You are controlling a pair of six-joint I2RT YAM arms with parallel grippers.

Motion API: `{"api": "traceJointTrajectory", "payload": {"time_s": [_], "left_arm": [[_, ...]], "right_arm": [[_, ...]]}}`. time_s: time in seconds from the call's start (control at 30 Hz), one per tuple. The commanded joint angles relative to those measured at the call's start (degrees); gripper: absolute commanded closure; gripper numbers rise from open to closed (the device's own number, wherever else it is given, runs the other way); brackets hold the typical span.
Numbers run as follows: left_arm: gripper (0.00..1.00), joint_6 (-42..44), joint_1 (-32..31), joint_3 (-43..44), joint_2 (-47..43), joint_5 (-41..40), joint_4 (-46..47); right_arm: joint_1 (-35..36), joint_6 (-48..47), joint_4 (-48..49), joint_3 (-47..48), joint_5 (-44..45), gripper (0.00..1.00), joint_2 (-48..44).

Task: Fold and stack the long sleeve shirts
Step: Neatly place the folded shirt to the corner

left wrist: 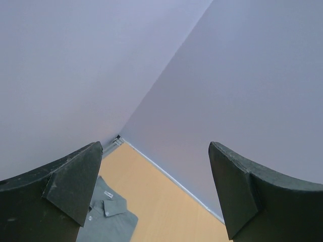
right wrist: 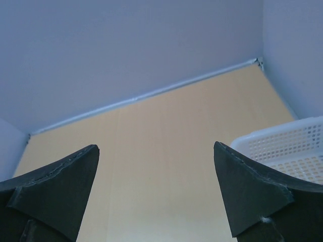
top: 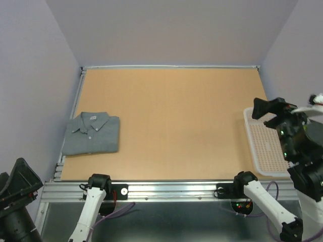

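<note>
— Fingers (left wrist: 70, 186) black and close up: how do your jaws stand?
— Wide apart on both my left gripper (left wrist: 155, 151) and my right gripper (right wrist: 155, 151), holding nothing.
— And the grey shirt (top: 92, 133)?
— Folded flat at the table's (top: 176, 116) near left corner, well apart from the white basket (top: 265, 146).

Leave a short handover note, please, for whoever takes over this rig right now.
Left claw: open, holding nothing, raised off the near left corner of the tan table.
Right claw: open, holding nothing, raised near the white mesh plastic basket at the table's right edge.
Plain grey cloth button-up shirt: lies flat near the table's left edge, collar up.
Done: that shirt looks folded.
Left: no second shirt in view to stack; part of the basket is hidden by the right arm, so check there.
</note>
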Motion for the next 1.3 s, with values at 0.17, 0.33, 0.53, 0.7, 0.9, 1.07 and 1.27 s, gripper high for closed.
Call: {"api": "traceJointTrajectory", "payload": {"time_s": [0.17,0.33,0.53,0.7,0.9,1.07,1.27], "left_arm": [[0.01,-1.82,-1.54,3.62,-3.61,4.19,-17.83],[0.01,-1.19,-1.72,2.75,-6.61,7.19,-17.92],[0.01,-4.26,-2.95,-1.83,-8.28,8.78,-17.83],[0.01,-7.6,-4.35,-2.53,-7.84,8.07,-17.83],[0.01,-9.54,-5.76,-2.71,-7.32,5.79,-17.83],[0.01,-11.12,-6.64,-3.23,-7.31,4.65,-17.48],[0.01,-11.13,-6.99,-4.03,-7.67,4.03,-16.52]], "right_arm": [[0.09,-4.2,-2.01,-3.51,4.84,0.0,-16.81],[0.09,-4.72,-3.77,-4.83,4.84,0.0,-20.79],[0.09,-3.93,-4.39,-5.88,4.4,0.0,-21.76],[0.0,-3.49,-4.48,-6.5,4.31,0.0,-21.58],[0.09,-3.58,-4.56,-6.06,4.05,0.0,-20.27],[0.09,-4.02,-4.48,-5.71,4.58,0.0,-19.91],[0.09,-3.76,-4.48,-5.97,4.31,0.0,-19.91]]}}
